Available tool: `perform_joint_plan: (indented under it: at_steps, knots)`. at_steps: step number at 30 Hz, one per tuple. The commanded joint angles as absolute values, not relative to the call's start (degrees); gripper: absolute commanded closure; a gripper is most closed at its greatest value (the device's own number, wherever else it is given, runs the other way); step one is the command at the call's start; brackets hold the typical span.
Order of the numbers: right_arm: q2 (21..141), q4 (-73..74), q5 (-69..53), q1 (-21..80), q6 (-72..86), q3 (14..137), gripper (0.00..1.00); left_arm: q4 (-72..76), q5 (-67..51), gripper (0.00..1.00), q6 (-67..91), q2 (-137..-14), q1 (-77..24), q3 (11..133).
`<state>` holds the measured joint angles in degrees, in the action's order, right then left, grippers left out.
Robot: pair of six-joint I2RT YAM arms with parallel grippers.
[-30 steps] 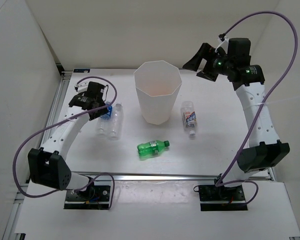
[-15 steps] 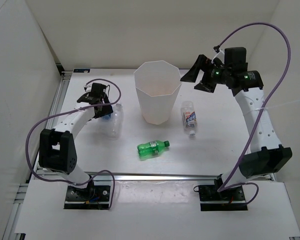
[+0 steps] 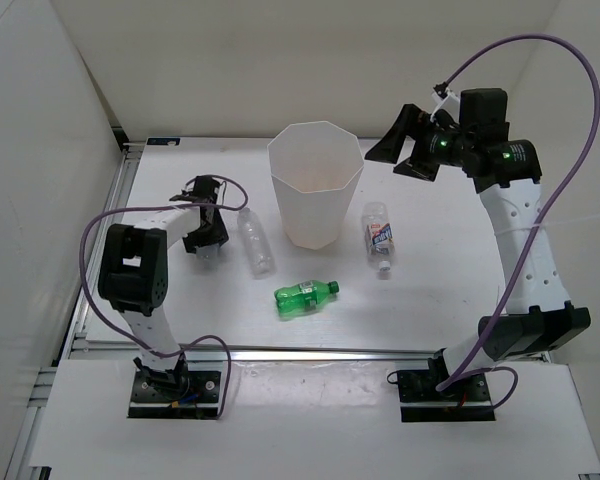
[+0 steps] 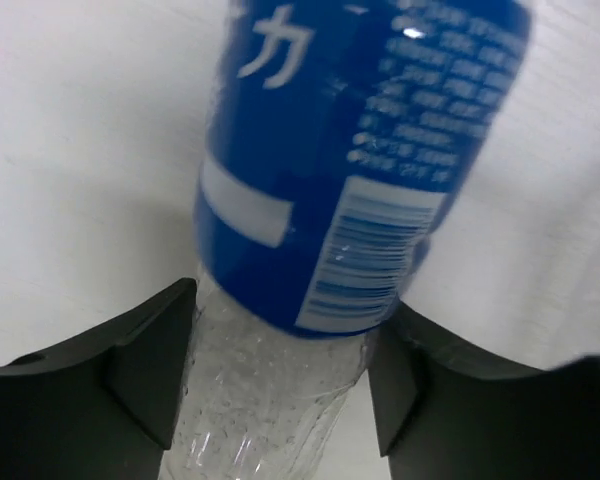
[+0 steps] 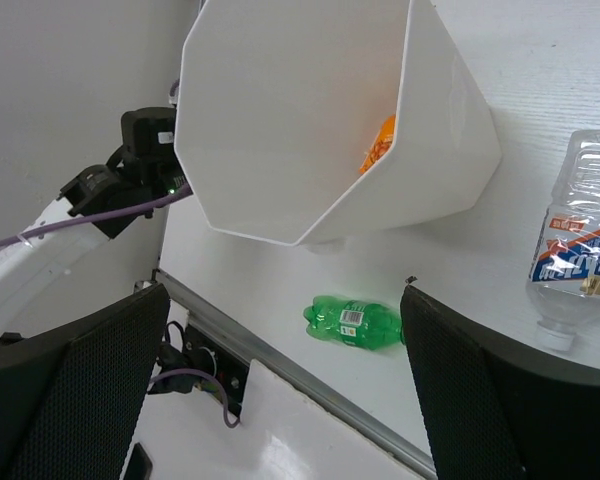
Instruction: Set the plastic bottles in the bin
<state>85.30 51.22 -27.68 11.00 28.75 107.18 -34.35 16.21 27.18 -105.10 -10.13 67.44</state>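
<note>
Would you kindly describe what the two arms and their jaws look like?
Both the left arm and right arm have white links, black joint housings and black wrist heads. Rows of small holes dot the right one. A purple cable loops along each. The right wrist shows small green lights. The jaws are black and wedge-shaped; the right pair has a fine mesh texture.
</note>
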Motion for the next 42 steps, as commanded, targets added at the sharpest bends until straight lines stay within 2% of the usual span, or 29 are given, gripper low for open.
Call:
perform_joint_plan:
  at_steps: [1, 4, 8, 11, 15, 21, 26, 29, 33, 34, 36, 37, 42]
  knots:
    - [85.25, 52.12, -28.92, 11.16, 27.25, 108.46, 0.00, -34.01, 15.73, 0.35, 28.91, -101.87, -8.27, 68.03]
    - [85.25, 52.12, -28.39, 11.16, 27.25, 108.46, 0.00, -35.85, 17.39, 0.47, 31.28, -100.28, -7.04, 70.48]
    - [85.78, 52.12, -27.86, 11.16, 27.25, 107.93, 0.00, -42.53, 18.81, 0.66, 37.61, -96.95, -7.03, 82.83]
    - [86.31, 51.59, -27.86, 11.16, 27.77, 107.40, 0.00, -43.85, 18.81, 0.66, 41.04, -95.10, -8.95, 91.29]
    - [86.84, 51.07, -27.86, 11.16, 28.30, 106.08, 0.00, -44.38, 15.66, 0.65, 41.57, -96.59, -12.30, 112.69]
    - [86.31, 51.06, -27.33, 10.63, 28.30, 103.63, 0.00, -40.36, 2.82, 0.65, 38.24, -107.30, -19.94, 138.03]
    - [85.25, 50.54, -26.72, 9.50, 28.30, 102.05, 0.00, -38.06, -0.34, 0.62, 37.09, -114.59, -27.59, 140.45]
    - [84.03, 50.54, -25.49, 8.09, 28.30, 101.43, 0.00, -38.06, -2.02, 0.57, 36.39, -115.92, -31.11, 138.43]
    - [82.36, 50.54, -25.49, 5.89, 28.30, 100.11, 0.00, -38.06, -3.77, 0.34, 35.07, -117.16, -33.66, 135.88]
    - [81.83, 50.54, -24.88, 5.28, 28.30, 99.24, 0.00, -38.06, -5.43, 0.23, 34.46, -117.16, -33.66, 135.27]
    - [81.30, 50.54, -24.26, 5.27, 28.30, 98.70, 0.00, -38.06, -6.15, 0.11, 34.45, -116.64, -33.66, 135.26]
    - [80.69, 50.54, -23.65, 4.75, 28.30, 97.05, 0.00, -38.06, -6.67, 0.00, 34.45, -115.85, -33.66, 134.57]
    - [79.02, 49.40, -19.87, 3.70, 29.44, 91.86, 0.00, -38.06, -1.33, 0.00, 32.00, -106.21, -33.66, 130.53]
